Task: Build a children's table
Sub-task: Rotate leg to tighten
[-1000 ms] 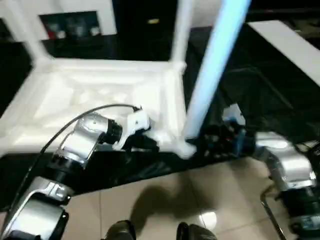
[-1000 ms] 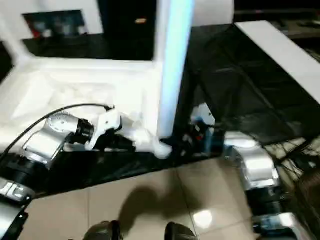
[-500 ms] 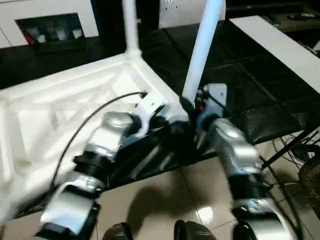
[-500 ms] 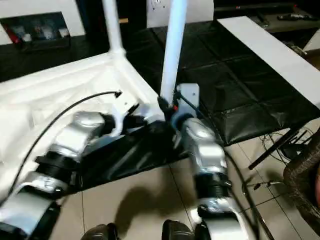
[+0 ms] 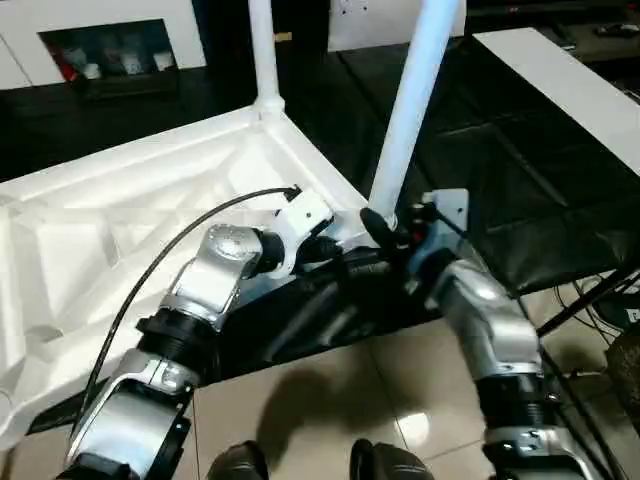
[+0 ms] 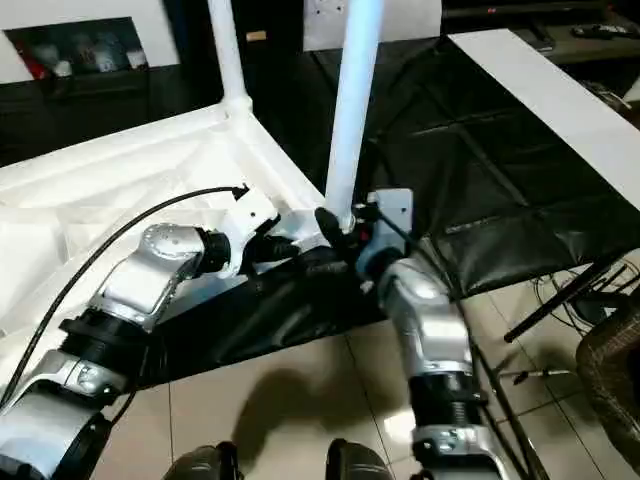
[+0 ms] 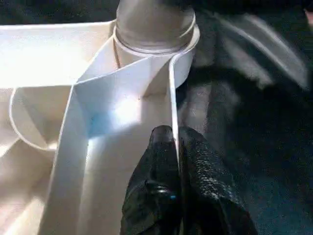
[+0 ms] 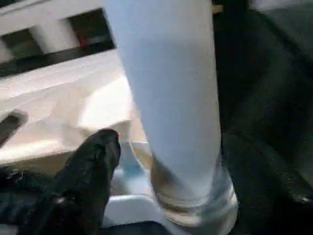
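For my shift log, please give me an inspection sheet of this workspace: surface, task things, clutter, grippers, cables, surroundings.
Surface: black mat under the work, tiled floor nearest the robot.
Job's things: table top lies ribbed side up; near leg stands in its corner socket; a second leg stands in the far corner.
Clutter: nothing seen.
Grippers: left gripper is shut on the table top's rim beside the near socket; right gripper sits at the near leg's base, one finger beside it, grip unclear.
Cables: black cable arcs over the left forearm.
Surroundings: white cabinet behind, white board at right.
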Robot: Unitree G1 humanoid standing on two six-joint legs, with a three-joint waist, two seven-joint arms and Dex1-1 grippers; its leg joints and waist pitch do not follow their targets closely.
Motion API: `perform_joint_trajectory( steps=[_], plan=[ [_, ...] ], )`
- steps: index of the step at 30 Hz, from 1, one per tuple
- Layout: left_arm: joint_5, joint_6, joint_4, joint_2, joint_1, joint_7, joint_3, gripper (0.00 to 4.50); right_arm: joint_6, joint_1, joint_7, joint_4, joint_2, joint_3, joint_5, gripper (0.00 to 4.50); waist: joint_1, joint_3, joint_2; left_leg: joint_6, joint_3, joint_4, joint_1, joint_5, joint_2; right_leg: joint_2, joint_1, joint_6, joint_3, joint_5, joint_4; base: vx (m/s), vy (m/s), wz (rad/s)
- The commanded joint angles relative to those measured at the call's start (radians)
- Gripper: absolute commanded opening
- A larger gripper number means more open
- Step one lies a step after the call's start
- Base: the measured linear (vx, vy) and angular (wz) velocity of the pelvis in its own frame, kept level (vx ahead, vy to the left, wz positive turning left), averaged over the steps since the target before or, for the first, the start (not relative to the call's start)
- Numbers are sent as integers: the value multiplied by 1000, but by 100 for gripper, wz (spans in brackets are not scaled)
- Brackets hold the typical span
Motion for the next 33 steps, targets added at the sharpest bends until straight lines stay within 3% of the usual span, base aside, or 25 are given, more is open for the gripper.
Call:
perform_joint_trajectory(
  steps=[1,2,7,12,13,17,19,22,33],
  plan=[
    [-12,-34,-14,13,14,-61,-21,0,10,7,66,-32,-16,-1,25,387,1,-72,-2,89,-7,-52,15,-151,34,-74,65,-216,53,-163,-64,0,0,0],
    [-26,-77,-20,57,26,-151,-40,0,28,20,217,-59,-108,28,55,397,3,-70,-1,89,-9,-52,16,-166,32,-76,66,-217,51,-185,-68,0,0,0],
    [-45,-161,-26,134,36,-321,-79,0,33,20,471,-69,-254,95,79,414,10,-69,-2,100,-10,-52,17,-178,37,-78,65,-213,51,-220,-70,0,0,0],
    [-57,-223,-16,197,21,-467,-120,0,-20,-20,671,-9,-340,163,69,414,22,-68,-4,92,-7,-52,22,-177,42,-78,60,-227,51,-222,-67,0,0,0],
    [-61,-235,-12,206,15,-496,-128,0,-28,-31,710,9,-354,176,68,385,25,-70,-5,93,-7,-52,21,-172,42,-78,61,-233,50,-218,-65,0,0,0],
    [-64,-269,-2,220,0,-559,-147,0,-57,-72,800,62,-374,217,53,376,31,-70,-6,94,-6,-50,22,-165,43,-79,59,-244,51,-207,-61,0,0,0],
    [-63,-279,2,222,-5,-569,-152,0,-60,-81,821,71,-378,228,52,332,36,-72,-7,98,-6,-49,21,-151,43,-80,61,-244,50,-197,-58,0,0,0],
    [-57,-314,25,224,-21,-597,-163,0,-83,-109,898,104,-387,266,46,326,42,-73,-10,103,-6,-48,20,-150,43,-80,62,-245,50,-190,-57,0,0,0],
    [-53,-342,59,215,-38,-606,-165,0,-120,-146,961,159,-368,296,44,242,48,-72,-12,99,-6,-48,21,-149,43,-81,61,-244,49,-208,-58,0,0,0]
  ],
)
